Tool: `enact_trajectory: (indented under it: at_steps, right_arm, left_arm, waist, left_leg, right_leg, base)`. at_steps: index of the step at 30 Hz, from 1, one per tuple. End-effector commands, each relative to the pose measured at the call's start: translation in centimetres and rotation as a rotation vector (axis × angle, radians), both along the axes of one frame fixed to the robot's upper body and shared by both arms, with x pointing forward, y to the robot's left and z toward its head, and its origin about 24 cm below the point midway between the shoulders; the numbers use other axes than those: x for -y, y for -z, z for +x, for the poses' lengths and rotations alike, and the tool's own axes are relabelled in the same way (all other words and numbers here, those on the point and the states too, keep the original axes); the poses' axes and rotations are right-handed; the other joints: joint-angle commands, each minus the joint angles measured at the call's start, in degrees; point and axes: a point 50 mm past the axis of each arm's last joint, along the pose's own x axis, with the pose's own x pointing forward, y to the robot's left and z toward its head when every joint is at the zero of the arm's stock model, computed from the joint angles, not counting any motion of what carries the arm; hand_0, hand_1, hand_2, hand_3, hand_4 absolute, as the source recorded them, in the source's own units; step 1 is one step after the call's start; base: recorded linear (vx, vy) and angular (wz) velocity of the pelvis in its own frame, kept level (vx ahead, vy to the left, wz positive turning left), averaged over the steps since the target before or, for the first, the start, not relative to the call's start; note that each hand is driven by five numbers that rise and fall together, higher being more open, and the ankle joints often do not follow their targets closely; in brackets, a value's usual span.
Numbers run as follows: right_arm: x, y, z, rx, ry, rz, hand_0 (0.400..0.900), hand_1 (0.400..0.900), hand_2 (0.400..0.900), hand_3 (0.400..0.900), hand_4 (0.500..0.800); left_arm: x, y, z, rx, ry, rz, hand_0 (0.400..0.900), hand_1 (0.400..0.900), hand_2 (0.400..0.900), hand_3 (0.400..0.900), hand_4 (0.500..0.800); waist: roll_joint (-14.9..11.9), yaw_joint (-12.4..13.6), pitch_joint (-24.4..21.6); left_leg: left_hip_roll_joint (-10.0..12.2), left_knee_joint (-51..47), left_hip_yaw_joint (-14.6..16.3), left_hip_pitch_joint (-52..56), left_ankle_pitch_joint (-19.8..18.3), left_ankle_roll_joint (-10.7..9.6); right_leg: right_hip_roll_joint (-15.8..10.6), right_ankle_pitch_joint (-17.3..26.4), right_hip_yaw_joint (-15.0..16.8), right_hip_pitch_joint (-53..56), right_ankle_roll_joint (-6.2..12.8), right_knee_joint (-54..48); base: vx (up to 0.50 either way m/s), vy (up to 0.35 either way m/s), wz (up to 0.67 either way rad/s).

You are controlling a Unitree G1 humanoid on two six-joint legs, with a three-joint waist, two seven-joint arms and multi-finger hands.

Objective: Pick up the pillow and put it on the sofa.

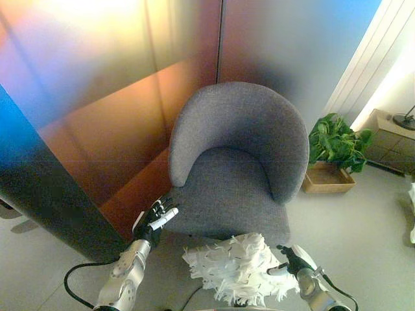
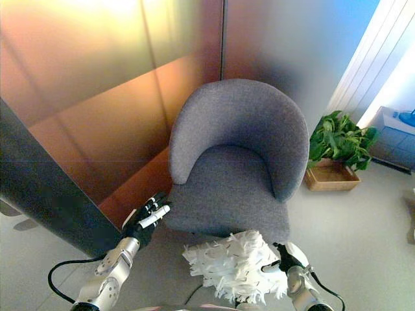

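A white shaggy pillow [image 1: 237,269] is low in front of a grey tub armchair [image 1: 237,162], just below its seat's front edge. My right hand [image 1: 290,260] is against the pillow's right side with its fingers spread open. My left hand [image 1: 157,219] is raised by the seat's left front corner, apart from the pillow, with its fingers spread open and nothing in them.
A brown wall panel [image 1: 123,129] rises close to the left of the chair, with a dark panel [image 1: 39,188] nearer me. A potted green plant [image 1: 334,146] in a wooden box stands right of the chair. Pale floor [image 1: 363,220] spreads to the right.
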Motion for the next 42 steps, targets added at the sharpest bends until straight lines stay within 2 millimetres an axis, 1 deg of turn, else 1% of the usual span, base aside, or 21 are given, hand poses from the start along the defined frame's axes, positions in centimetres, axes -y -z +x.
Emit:
enact_trajectory:
  at_steps: [1,5,7,9,13,19,22,25,28,35,42]
  right_arm:
    - [2.4,-2.7,3.9,0.119,-0.037,-0.127,0.900,0.900,0.900,0.900,0.800]
    - [2.8,-2.7,3.9,0.110,-0.016,-0.145,0.900,0.900,0.900,0.900,0.800]
    - [2.8,-3.0,4.7,0.133,-0.002,-0.153,0.900,0.900,0.900,0.900,0.800]
    - [2.9,-3.5,5.7,0.164,0.012,-0.160,0.900,0.900,0.900,0.900,0.800]
    - [3.5,-5.4,8.9,0.237,0.042,-0.174,0.900,0.900,0.900,0.900,0.800]
    - [3.5,-7.8,12.1,0.302,0.044,-0.189,0.900,0.900,0.900,0.900,0.800]
    - [3.4,-9.5,14.0,0.350,0.054,-0.201,0.900,0.900,0.900,0.900,0.800]
    - [3.4,-11.2,15.6,0.388,0.066,-0.209,0.900,0.900,0.900,0.900,0.800]
    - [3.7,-12.3,16.4,0.409,0.082,-0.217,0.900,0.900,0.900,0.900,0.800]
    - [5.0,-13.6,16.9,0.427,0.125,-0.226,0.900,0.900,0.900,0.900,0.800]
    - [5.6,-15.7,18.2,0.461,0.140,-0.228,0.900,0.900,0.900,0.900,0.800]
  left_arm:
    - [-0.4,-3.5,2.9,0.217,0.018,0.023,0.900,0.900,0.900,0.900,0.800]
    - [-0.4,-3.9,3.0,0.231,0.027,0.024,0.900,0.900,0.900,0.900,0.800]
    - [0.1,-4.6,3.5,0.258,0.041,0.025,0.900,0.900,0.900,0.900,0.800]
    - [0.5,-5.4,4.4,0.292,0.057,0.023,0.900,0.900,0.900,0.900,0.800]
    - [1.2,-7.7,6.4,0.382,0.081,0.016,0.900,0.900,0.900,0.900,0.800]
    - [1.9,-10.1,8.0,0.484,0.094,0.006,0.900,0.900,0.900,0.900,0.800]
    - [2.3,-11.4,8.9,0.528,0.089,-0.002,0.900,0.900,0.900,0.900,0.800]
    - [2.5,-12.2,9.5,0.557,0.091,0.000,0.900,0.900,0.900,0.900,0.800]
    - [2.4,-12.8,9.8,0.575,0.094,0.006,0.900,0.900,0.900,0.900,0.800]
    - [2.1,-13.8,10.0,0.608,0.104,0.010,0.900,0.900,0.900,0.900,0.800]
    - [2.4,-15.6,10.4,0.676,0.129,0.009,0.900,0.900,0.900,0.900,0.800]
  waist:
    - [0.31,1.61,0.53]
    - [0.48,2.07,1.56]
    - [0.73,2.51,3.01]
    - [1.05,2.96,4.55]
    - [1.74,3.58,8.78]
    - [2.48,3.85,13.41]
    - [2.87,4.00,15.73]
    - [2.97,4.12,17.64]
    - [2.87,4.43,19.14]
    - [2.65,4.87,21.35]
    - [3.12,5.28,24.17]
  left_leg:
    - [0.36,0.27,-1.29,-1.83,1.22,0.04]
    - [0.28,0.73,-1.58,-1.93,0.47,0.03]
    - [0.18,1.03,-1.84,-2.86,0.56,0.07]
    - [0.04,1.27,-2.11,-4.20,0.83,0.11]
    - [-0.29,2.07,-2.45,-7.25,1.27,0.12]
    - [-0.80,3.43,-3.16,-11.06,1.78,0.22]
    - [-1.12,4.39,-3.44,-13.46,2.01,0.24]
    - [-1.27,5.05,-3.53,-15.53,2.30,0.18]
    - [-1.58,5.77,-3.67,-17.26,2.50,0.12]
    - [-2.01,7.11,-3.62,-19.16,2.42,0.01]
    - [-2.65,7.78,-3.54,-20.68,2.25,0.21]
  right_leg:
    - [-3.96,-3.85,-0.59,6.83,6.10,0.77]
    - [-3.93,-4.05,-0.36,6.59,6.15,0.66]
    - [-4.02,-3.78,-0.14,5.51,6.13,0.80]
    - [-4.14,-3.37,0.07,4.05,6.13,0.96]
    - [-4.51,-2.39,0.51,0.93,6.24,1.15]
    - [-4.93,-1.28,0.93,-2.54,6.47,1.41]
    - [-4.95,-0.75,0.98,-4.45,6.47,1.43]
    - [-4.76,-0.26,0.83,-5.97,6.39,1.38]
    - [-4.60,0.07,0.59,-6.99,6.20,1.31]
    - [-4.66,0.60,0.09,-8.15,6.03,1.33]
    - [-4.91,1.31,-0.13,-9.67,6.05,1.38]
  base:
    - [0.05,-0.011,0.01]
    - [0.03,-0.009,0.00]
    - [-0.09,-0.020,0.00]
    - [-0.17,-0.015,0.02]
    - [-0.19,-0.018,0.02]
    - [-0.12,-0.017,0.00]
    - [-0.12,-0.021,0.00]
    - [-0.12,-0.035,0.01]
    - [-0.08,-0.033,0.02]
    - [-0.03,-0.023,0.04]
    - [-0.01,-0.003,0.01]
